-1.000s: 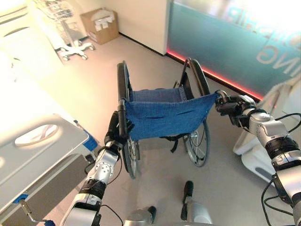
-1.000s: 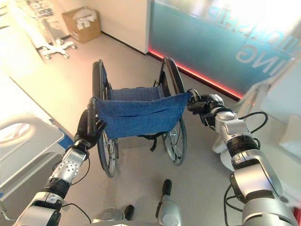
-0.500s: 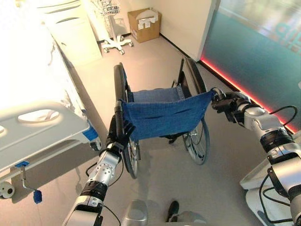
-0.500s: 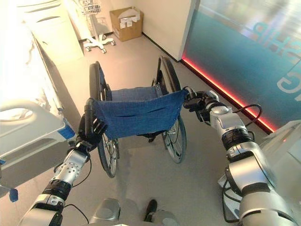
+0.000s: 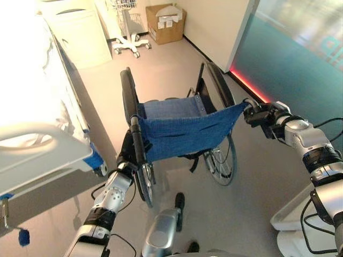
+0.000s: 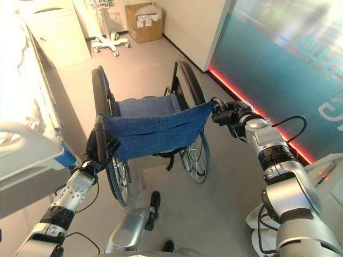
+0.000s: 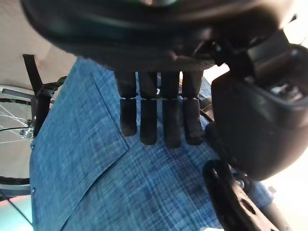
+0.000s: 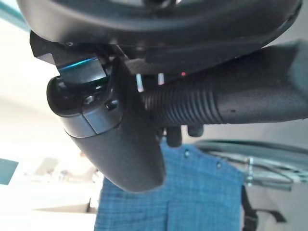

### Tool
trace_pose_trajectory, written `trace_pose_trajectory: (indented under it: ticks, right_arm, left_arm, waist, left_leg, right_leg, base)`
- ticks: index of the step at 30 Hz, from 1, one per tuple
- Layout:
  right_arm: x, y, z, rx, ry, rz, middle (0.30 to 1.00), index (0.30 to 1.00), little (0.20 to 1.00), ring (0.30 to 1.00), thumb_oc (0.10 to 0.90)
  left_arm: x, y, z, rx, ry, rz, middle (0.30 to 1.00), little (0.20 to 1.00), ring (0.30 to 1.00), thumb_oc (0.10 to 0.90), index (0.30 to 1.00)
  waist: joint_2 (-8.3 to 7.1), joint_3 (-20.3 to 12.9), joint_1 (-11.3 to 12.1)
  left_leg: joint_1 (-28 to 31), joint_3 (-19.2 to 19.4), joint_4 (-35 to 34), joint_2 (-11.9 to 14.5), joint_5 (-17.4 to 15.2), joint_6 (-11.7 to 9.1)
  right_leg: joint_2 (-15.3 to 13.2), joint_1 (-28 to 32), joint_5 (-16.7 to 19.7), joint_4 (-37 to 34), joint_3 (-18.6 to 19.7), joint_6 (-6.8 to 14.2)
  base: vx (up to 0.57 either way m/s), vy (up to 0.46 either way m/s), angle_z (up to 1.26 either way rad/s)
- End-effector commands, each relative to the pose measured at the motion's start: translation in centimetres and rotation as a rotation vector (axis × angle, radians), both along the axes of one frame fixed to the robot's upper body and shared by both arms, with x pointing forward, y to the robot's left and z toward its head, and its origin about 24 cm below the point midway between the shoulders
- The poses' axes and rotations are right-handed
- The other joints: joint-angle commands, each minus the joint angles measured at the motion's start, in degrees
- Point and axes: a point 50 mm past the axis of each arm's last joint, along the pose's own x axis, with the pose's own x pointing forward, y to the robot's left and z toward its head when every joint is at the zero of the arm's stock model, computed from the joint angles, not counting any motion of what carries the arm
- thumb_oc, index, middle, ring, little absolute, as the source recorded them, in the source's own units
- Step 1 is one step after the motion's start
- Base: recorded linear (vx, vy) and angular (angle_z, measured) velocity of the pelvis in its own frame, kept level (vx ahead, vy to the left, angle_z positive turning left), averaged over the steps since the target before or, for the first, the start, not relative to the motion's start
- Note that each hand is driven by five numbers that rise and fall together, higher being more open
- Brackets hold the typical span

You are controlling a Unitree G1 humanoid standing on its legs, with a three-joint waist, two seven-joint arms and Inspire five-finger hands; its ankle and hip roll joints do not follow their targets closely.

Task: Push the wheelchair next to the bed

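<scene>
While the bed [image 5: 37,144] takes up the left side of the head views, with its pale rail at the foot end and a blue corner piece, a white cabinet [image 5: 88,37] stands beyond it against the far wall. A wheeled white stand [image 5: 128,43] sits next to the cabinet, and to its right an open cardboard box [image 5: 167,24] rests on the floor with pale, crumpled contents that cannot be made out.

The wheelchair [image 5: 179,134] stands on the grey floor [image 5: 236,209] just right of the bed, a narrow strip of floor between them, its back turned to the robot. The left hand [image 5: 128,152] is at the left push handle [image 5: 136,142], behind the backrest's left edge; in its wrist view the fingers [image 7: 159,120] lie straight and side by side over the blue cloth, the thumb apart beside them. The right hand [image 5: 265,115] is closed around the ribbed right push handle [image 8: 226,103], thumb wrapped beside the grip.

Blue woven fabric forms the chair's seat and backrest [image 5: 185,131], slung between black frame tubes. Two large spoked wheels with dark tyres flank it. To the right runs a teal glass wall [image 5: 295,59] with a red glowing strip along its base.
</scene>
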Motion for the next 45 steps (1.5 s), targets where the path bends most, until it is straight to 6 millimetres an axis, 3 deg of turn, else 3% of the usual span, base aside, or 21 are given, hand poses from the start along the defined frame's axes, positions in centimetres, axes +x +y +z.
trace_pose_trajectory:
  ticks: [1, 3, 4, 5, 8, 11, 12, 14, 17, 20, 24, 25, 27, 29, 32, 33, 35, 37, 40, 43, 45]
  right_arm:
    - [2.7, 7.8, 5.4, 0.062, -0.227, 0.334, 0.300, 0.300, 0.300, 0.300, 0.400]
    - [2.6, 7.5, 5.4, 0.057, -0.234, 0.338, 0.300, 0.300, 0.300, 0.300, 0.400]
    - [2.5, 6.6, 5.4, 0.041, -0.233, 0.324, 0.300, 0.300, 0.300, 0.300, 0.400]
    - [2.5, 6.6, 5.4, 0.038, -0.233, 0.319, 0.300, 0.300, 0.300, 0.300, 0.400]
    - [2.6, 6.6, 5.8, 0.018, -0.243, 0.322, 0.300, 0.300, 0.300, 0.300, 0.400]
    - [2.7, 6.4, 6.7, -0.007, -0.266, 0.321, 0.300, 0.300, 0.300, 0.300, 0.400]
    - [2.7, 6.3, 6.8, -0.013, -0.272, 0.325, 0.300, 0.300, 0.300, 0.300, 0.400]
    - [2.6, 6.0, 7.8, -0.036, -0.299, 0.334, 0.300, 0.300, 0.300, 0.300, 0.400]
    - [2.7, 5.5, 9.1, -0.046, -0.306, 0.318, 0.300, 0.300, 0.300, 0.300, 0.400]
    - [2.7, 5.3, 9.2, -0.048, -0.289, 0.298, 0.300, 0.300, 0.300, 0.300, 0.400]
    - [2.5, 3.9, 8.2, -0.060, -0.248, 0.229, 0.300, 0.300, 0.300, 0.300, 0.400]
    - [2.5, 3.9, 8.2, -0.060, -0.247, 0.227, 0.300, 0.300, 0.300, 0.300, 0.400]
    - [2.4, 3.9, 7.6, -0.048, -0.235, 0.215, 0.300, 0.300, 0.300, 0.300, 0.400]
    - [2.5, 4.5, 7.6, -0.054, -0.233, 0.205, 0.300, 0.300, 0.300, 0.300, 0.400]
    - [2.5, 5.4, 7.3, -0.051, -0.249, 0.197, 0.300, 0.300, 0.300, 0.300, 0.400]
    - [2.5, 5.5, 7.2, -0.050, -0.255, 0.196, 0.300, 0.300, 0.300, 0.300, 0.400]
    - [2.5, 6.1, 7.1, -0.053, -0.274, 0.184, 0.300, 0.300, 0.300, 0.300, 0.400]
    - [2.4, 6.3, 6.9, -0.049, -0.284, 0.171, 0.300, 0.300, 0.300, 0.300, 0.400]
    - [2.3, 6.7, 6.5, -0.054, -0.285, 0.169, 0.300, 0.300, 0.300, 0.300, 0.400]
    - [2.3, 6.7, 6.5, -0.059, -0.276, 0.161, 0.300, 0.300, 0.300, 0.300, 0.400]
    - [2.2, 6.4, 6.3, -0.059, -0.273, 0.150, 0.300, 0.300, 0.300, 0.300, 0.400]
  left_arm:
    - [3.9, -8.0, 8.1, 0.047, -0.341, -0.324, 0.300, 0.300, 0.300, 0.400, 0.300]
    - [4.0, -7.9, 8.3, 0.064, -0.349, -0.325, 0.300, 0.300, 0.300, 0.400, 0.300]
    - [4.2, -8.1, 8.7, 0.071, -0.355, -0.346, 0.300, 0.300, 0.300, 0.400, 0.300]
    - [4.2, -8.2, 8.7, 0.070, -0.356, -0.353, 0.300, 0.300, 0.300, 0.400, 0.300]
    - [4.6, -8.4, 9.0, 0.064, -0.369, -0.371, 0.300, 0.300, 0.300, 0.400, 0.300]
    - [4.9, -8.5, 9.2, 0.047, -0.391, -0.388, 0.300, 0.300, 0.300, 0.400, 0.300]
    - [4.8, -8.7, 9.1, 0.042, -0.396, -0.391, 0.300, 0.300, 0.300, 0.400, 0.300]
    - [4.6, -9.4, 9.4, 0.037, -0.418, -0.406, 0.300, 0.300, 0.300, 0.400, 0.300]
    - [4.4, -10.3, 9.2, 0.048, -0.424, -0.441, 0.300, 0.300, 0.300, 0.400, 0.300]
    - [4.0, -10.6, 8.6, 0.057, -0.418, -0.459, 0.300, 0.300, 0.300, 0.400, 0.300]
    - [3.7, -10.4, 8.4, 0.054, -0.399, -0.448, 0.300, 0.300, 0.300, 0.400, 0.300]
    - [3.7, -10.4, 8.4, 0.053, -0.399, -0.445, 0.300, 0.300, 0.300, 0.400, 0.300]
    - [3.8, -10.1, 8.6, 0.040, -0.385, -0.405, 0.300, 0.300, 0.300, 0.400, 0.300]
    - [4.1, -9.8, 9.1, 0.030, -0.379, -0.370, 0.300, 0.300, 0.300, 0.400, 0.300]
    - [4.1, -9.7, 9.0, 0.009, -0.378, -0.338, 0.300, 0.300, 0.300, 0.400, 0.300]
    - [4.1, -9.7, 9.0, 0.003, -0.379, -0.328, 0.300, 0.300, 0.300, 0.400, 0.300]
    - [4.0, -9.9, 8.6, -0.012, -0.376, -0.310, 0.300, 0.300, 0.300, 0.400, 0.300]
    - [4.0, -10.2, 8.4, -0.020, -0.373, -0.307, 0.300, 0.300, 0.300, 0.400, 0.300]
    - [4.1, -10.0, 8.1, -0.019, -0.371, -0.290, 0.300, 0.300, 0.300, 0.400, 0.300]
    - [4.2, -9.9, 8.2, -0.027, -0.369, -0.283, 0.300, 0.300, 0.300, 0.400, 0.300]
    - [4.0, -9.8, 7.9, -0.031, -0.369, -0.284, 0.300, 0.300, 0.300, 0.400, 0.300]
  waist:
    - [-4.47, -4.1, 5.7]
    - [-3.31, -4.5, 5.8]
    - [-1.55, -4.4, 4.5]
    - [-1.31, -4.3, 4.2]
    - [-0.38, -3.8, 2.9]
    - [0.33, -2.6, 1.1]
    - [0.23, -2.2, 0.4]
    - [-0.46, -1.1, -2.3]
    - [-1.14, -0.4, -4.1]
    - [-1.78, -0.8, -4.4]
    - [-2.41, -2.4, -4.4]
    - [-2.38, -2.5, -4.5]
    - [-2.23, -3.1, -4.7]
    - [-2.00, -3.6, -5.2]
    - [-2.56, -3.1, -5.3]
    - [-2.64, -3.0, -5.3]
    - [-3.38, -2.1, -5.8]
    - [-3.52, -1.7, -6.2]
    - [-2.25, -1.2, -5.8]
    - [-1.00, -1.1, -4.8]
    - [-0.05, -1.2, -3.4]
  left_leg:
    - [0.6, 1.7, -1.3, -8.5, -3.4, 8.8]
    - [2.2, 0.6, -2.1, -6.9, -2.2, 9.3]
    - [4.9, -2.8, -1.7, -5.7, -3.0, 9.0]
    - [5.7, -3.6, -1.8, -5.5, -3.2, 9.0]
    - [9.6, -7.8, -2.0, -4.8, -4.5, 8.4]
    - [12.6, -12.0, -2.1, -4.2, -5.6, 7.0]
    - [13.5, -13.0, -1.7, -4.4, -6.5, 6.8]
    - [15.7, -16.4, -1.9, -4.9, -9.1, 6.4]
    - [18.3, -20.3, -1.5, -4.8, -11.8, 6.4]
    - [19.1, -22.2, -0.9, -4.3, -13.0, 6.2]
    - [18.8, -23.8, 1.1, -2.5, -13.5, 4.5]
    - [18.9, -23.9, 1.2, -2.3, -13.5, 4.3]
    - [20.5, -23.2, 1.7, 0.8, -11.9, 2.2]
    - [20.7, -22.4, 3.7, 3.7, -6.2, 0.1]
    - [17.3, -20.1, 11.1, 4.0, -1.1, -0.6]
    - [16.7, -19.6, 12.4, 3.9, -0.7, -0.6]
    - [12.6, -14.0, 20.1, 4.1, -0.7, -0.3]
    - [10.3, -11.0, 22.0, 5.0, -1.6, -0.2]
    - [10.2, -8.5, 12.8, 0.4, -4.5, 0.7]
    - [7.8, -4.4, 4.8, -1.3, -3.2, 0.5]
    - [4.5, -2.0, -0.9, -3.0, 0.0, 0.0]
  right_leg:
    - [-2.4, 2.4, 14.4, 14.8, -2.6, 6.2]
    - [-4.6, -0.4, 21.6, 24.1, -4.1, 8.4]
    - [-5.6, -5.4, 22.3, 32.7, -2.8, 8.4]
    - [-6.3, -6.3, 21.3, 33.0, -3.2, 7.9]
    - [-10.7, -9.6, 17.5, 26.4, -4.3, 5.7]
    - [-11.5, -13.6, 16.4, 13.3, -2.6, 4.8]
    - [-12.1, -14.9, 17.5, 10.1, -1.6, 5.2]
    - [-13.9, -20.7, 25.5, 1.7, 3.4, 8.1]
    - [-13.9, -24.1, 30.1, -5.6, 7.5, 9.8]
    - [-13.2, -23.7, 30.0, -4.3, 8.9, 9.5]
    - [-11.5, -20.8, 25.6, -1.4, 10.7, 8.6]
    - [-11.4, -20.7, 25.3, -1.1, 10.6, 8.5]
    - [-10.9, -19.9, 22.4, 0.8, 8.0, 6.9]
    - [-9.2, -18.8, 19.9, 1.5, 6.4, 4.6]
    - [-7.7, -16.6, 18.3, 0.9, 4.2, 2.2]
    - [-7.5, -16.3, 18.1, 0.8, 3.9, 1.9]
    - [-6.6, -14.4, 17.2, 0.7, 2.2, 0.1]
    - [-6.1, -13.4, 16.6, 0.8, 1.1, -0.6]
    - [-3.9, -10.9, 15.1, 0.1, 1.0, 0.1]
    - [-1.9, -8.1, 13.6, -0.8, 0.4, -0.1]
    - [0.1, -5.3, 12.5, -1.9, 0.6, -0.2]
  base:
    - [0.24, 0.050, 0.13]
    - [0.26, 0.057, -0.25]
    - [0.30, 0.035, -0.07]
    - [0.37, 0.003, 0.29]
    - [0.27, -0.124, 0.35]
    - [0.24, -0.182, 0.36]
    - [0.23, -0.193, 0.82]
    - [0.31, -0.277, 0.87]
    - [0.36, -0.319, 0.80]
    - [0.26, -0.273, 0.89]
    - [0.22, -0.352, 0.78]
    - [0.23, -0.354, 0.84]
    - [0.20, -0.308, 0.74]
    - [0.18, -0.297, 0.81]
    - [0.13, -0.327, 0.38]
    - [0.11, -0.315, 0.16]
    - [0.13, -0.289, 0.16]
    - [0.14, -0.204, 0.36]
    - [0.23, -0.104, 0.35]
    - [0.22, -0.033, 0.06]
    - [0.30, -0.053, -0.01]
